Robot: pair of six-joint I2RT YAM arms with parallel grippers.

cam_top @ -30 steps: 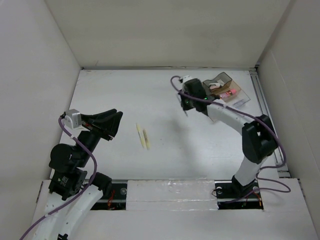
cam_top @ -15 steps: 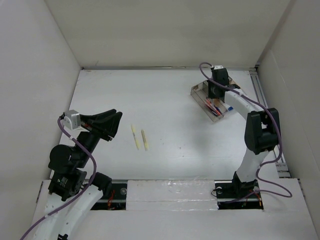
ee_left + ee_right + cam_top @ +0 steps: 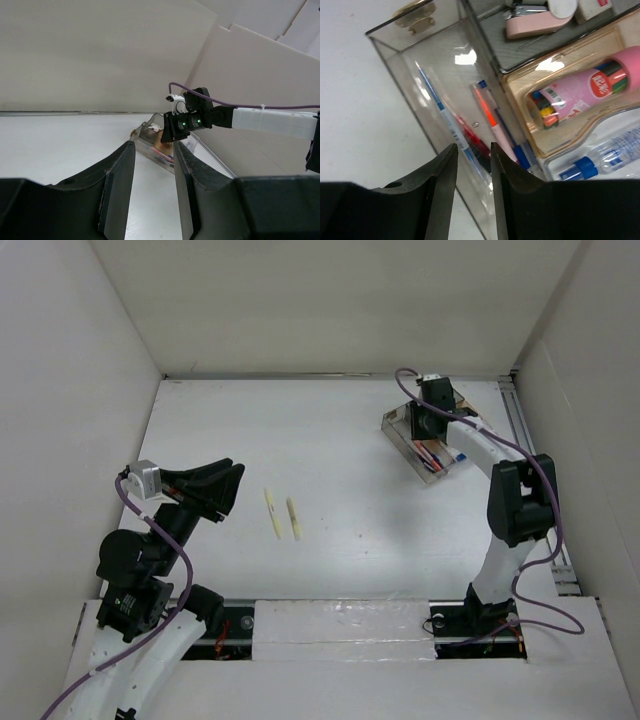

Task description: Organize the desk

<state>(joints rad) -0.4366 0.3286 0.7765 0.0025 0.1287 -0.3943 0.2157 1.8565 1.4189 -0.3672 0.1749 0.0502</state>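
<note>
The desk [image 3: 330, 440] is a white tabletop walled by white panels. Two pale yellow sticks [image 3: 271, 512] [image 3: 293, 519] lie side by side on it, left of centre. A clear compartmented tray [image 3: 400, 430] sits at the back right. My right gripper [image 3: 424, 426] hangs open and empty over the tray's long pen compartment [image 3: 445, 75], its fingertips [image 3: 451, 150] just above several pens [image 3: 442, 112]. My left gripper [image 3: 215, 490] is open and empty, raised at the left of the desk and pointing towards the tray [image 3: 150, 145].
The tray also holds a pink stapler [image 3: 535, 25], a pink tube of coloured pencils [image 3: 585, 87] and a blue-capped bottle [image 3: 600, 157]. A metal rail [image 3: 522, 440] runs along the desk's right edge. White panels stand on the left, back and right.
My right gripper has swung from the desk's middle back to over the tray. The tray has not moved. The left arm has not moved.
</note>
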